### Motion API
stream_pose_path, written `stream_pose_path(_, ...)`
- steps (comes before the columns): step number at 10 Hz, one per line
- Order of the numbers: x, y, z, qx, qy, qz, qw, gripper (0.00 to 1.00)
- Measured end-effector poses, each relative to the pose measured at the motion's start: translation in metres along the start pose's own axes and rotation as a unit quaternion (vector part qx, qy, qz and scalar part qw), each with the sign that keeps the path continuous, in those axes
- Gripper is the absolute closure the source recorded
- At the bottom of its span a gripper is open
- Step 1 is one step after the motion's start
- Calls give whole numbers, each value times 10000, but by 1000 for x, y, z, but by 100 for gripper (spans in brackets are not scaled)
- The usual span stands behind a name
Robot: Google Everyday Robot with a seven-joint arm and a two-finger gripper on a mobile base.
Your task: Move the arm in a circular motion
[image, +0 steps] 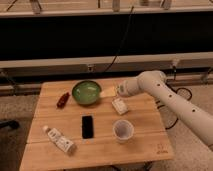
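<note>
A glossy white arm (pixel 167 97) of thick, rounded tubular segments, dotted with small dark marks, reaches in from the lower right across a wooden table (pixel 145 120). Its bulbous joint bends above the table's far right corner. The forearm then runs level to the left and ends in a white gripper (pixel 105 91). The gripper hangs over the far half of the table, its tip just beside the right rim of a round green bowl (pixel 86 93). Whether the gripper is spread or closed cannot be told, and nothing is visibly held.

A small white packet (pixel 119 106) lies on the planks just below the wrist. A white cup (pixel 123 130) stands upright nearer the front edge. A flat black rectangular device (pixel 87 126) lies at the centre, and a white bottle (pixel 59 139) lies on its side at the front left. A small red item (pixel 63 99) lies left of the bowl.

The tabletop is pale, smooth-grained wood with visible board seams. Behind it runs a dark wall panel (pixel 70 35) above a light rail, with a black cable (pixel 123 44) hanging down. The floor (pixel 15 107) is speckled grey.
</note>
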Motion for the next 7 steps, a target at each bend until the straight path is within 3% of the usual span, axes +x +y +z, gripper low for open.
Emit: stream_pose_path(7, 2, -2, -3, -18, 29, -500, 9987, 20)
